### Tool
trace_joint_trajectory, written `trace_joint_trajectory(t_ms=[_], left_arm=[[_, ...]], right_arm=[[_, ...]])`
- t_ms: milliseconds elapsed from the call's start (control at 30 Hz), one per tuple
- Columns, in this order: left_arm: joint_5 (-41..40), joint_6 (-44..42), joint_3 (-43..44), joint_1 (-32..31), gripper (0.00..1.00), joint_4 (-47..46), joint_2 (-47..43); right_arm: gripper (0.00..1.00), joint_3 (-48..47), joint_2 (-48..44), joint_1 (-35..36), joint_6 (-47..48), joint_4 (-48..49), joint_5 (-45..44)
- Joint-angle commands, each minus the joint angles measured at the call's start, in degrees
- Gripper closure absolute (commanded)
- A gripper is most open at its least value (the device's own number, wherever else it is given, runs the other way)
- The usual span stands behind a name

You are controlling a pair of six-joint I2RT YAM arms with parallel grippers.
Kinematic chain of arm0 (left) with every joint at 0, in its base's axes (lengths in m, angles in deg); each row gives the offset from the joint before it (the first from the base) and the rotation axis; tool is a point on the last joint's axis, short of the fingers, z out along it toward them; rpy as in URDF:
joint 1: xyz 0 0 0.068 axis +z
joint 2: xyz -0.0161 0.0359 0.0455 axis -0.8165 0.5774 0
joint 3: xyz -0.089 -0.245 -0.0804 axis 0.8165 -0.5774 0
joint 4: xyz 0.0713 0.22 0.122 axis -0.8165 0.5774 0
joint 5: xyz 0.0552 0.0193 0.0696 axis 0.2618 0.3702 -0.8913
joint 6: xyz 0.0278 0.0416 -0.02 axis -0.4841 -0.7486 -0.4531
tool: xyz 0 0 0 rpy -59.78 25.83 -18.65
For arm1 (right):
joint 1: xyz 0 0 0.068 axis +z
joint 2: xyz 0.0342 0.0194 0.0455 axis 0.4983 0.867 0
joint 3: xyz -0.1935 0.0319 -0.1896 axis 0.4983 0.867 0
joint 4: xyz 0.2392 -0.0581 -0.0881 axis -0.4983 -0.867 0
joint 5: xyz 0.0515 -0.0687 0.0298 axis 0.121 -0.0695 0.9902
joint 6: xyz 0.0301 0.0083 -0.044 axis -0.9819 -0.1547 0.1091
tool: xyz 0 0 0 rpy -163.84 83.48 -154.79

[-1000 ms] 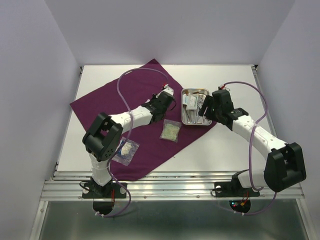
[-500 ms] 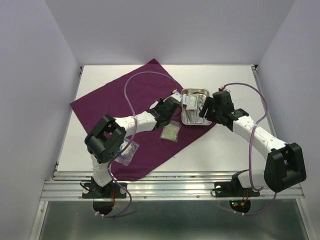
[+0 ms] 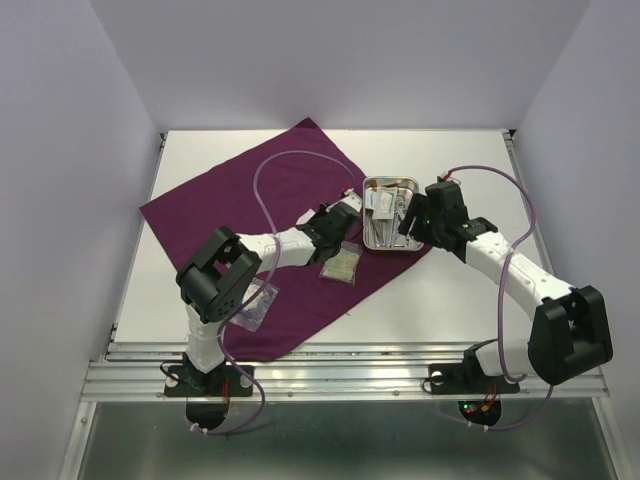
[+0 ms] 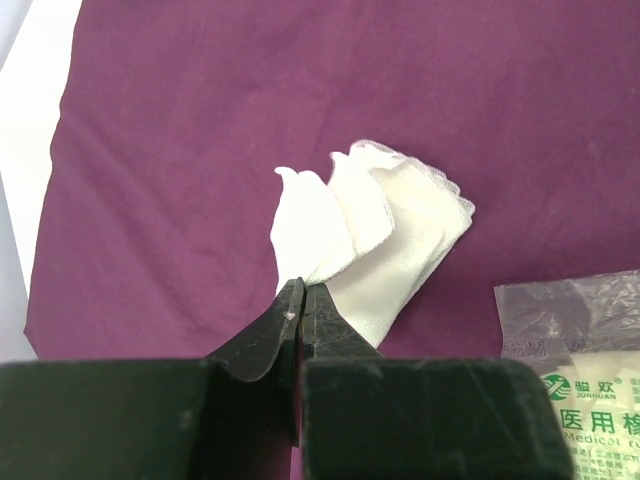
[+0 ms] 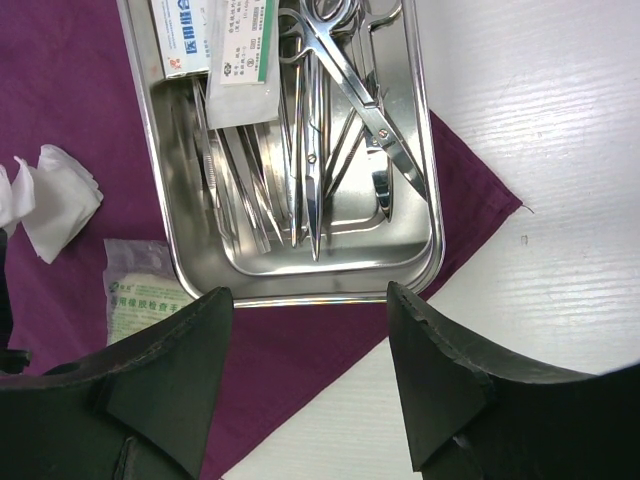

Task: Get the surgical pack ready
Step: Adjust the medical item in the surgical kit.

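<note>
The dark-purple cloth (image 3: 250, 190) lies spread on the white table. The steel tray (image 3: 392, 181) sits on its right corner and holds scissors (image 5: 365, 90), tweezers (image 5: 230, 170) and packets (image 5: 240, 50). My left gripper (image 3: 350, 203) is just left of the tray. In the left wrist view it (image 4: 303, 287) is shut, pinching the near edge of the white gauze pads (image 4: 400, 230), whose corners stand up off the cloth (image 4: 200, 120). My right gripper (image 5: 310, 310) is open and empty above the tray's near rim (image 5: 330, 297). The gauze (image 5: 55, 200) also shows in the right wrist view.
A clear packet with green print (image 3: 341, 262) lies on the cloth in front of the left gripper. Another clear packet (image 3: 255, 300) lies by the left arm's elbow. Bare white table (image 3: 470, 290) lies right of the cloth. Pale grey walls close in both sides.
My left gripper has moved a little right and nearer, toward the tray's left side, and its forearm has swung. The right arm has hardly moved.
</note>
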Motion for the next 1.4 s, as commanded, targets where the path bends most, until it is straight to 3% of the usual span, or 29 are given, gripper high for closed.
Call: trace_joint_trajectory(t_ms=[0,567,733,900,1267,1367], left_arm=[[-2.6,-0.7,-1.2,-0.9,1.0,-2.7,0.5],[-3.2,1.0,-1.3,-2.4,0.99,-2.2,2.6],[-2.8,1.2,-1.2,-2.5,0.68,-1.5,1.1],[-2.3,1.4,-0.3,-2.5,0.48,0.4,-1.3],[-1.3,3.1,2.8,-2.2,0.35,3.8,-10.4],[2.8,5.4,4.4,-0.2,0.34,6.6,-13.6]], right_arm=[[0.32,0.2,-2.2,-0.3,0.8,0.7,-0.1],[0.32,0.4,-2.4,-0.3,0.9,0.7,-0.1],[0.31,0.1,-2.5,-0.3,1.1,0.6,-0.3],[0.31,-0.5,-2.5,-0.3,1.3,0.3,-0.5],[0.31,-2.6,-1.8,-0.3,1.6,-0.1,1.3],[0.31,-3.6,-1.1,-0.3,1.4,0.2,3.7]])
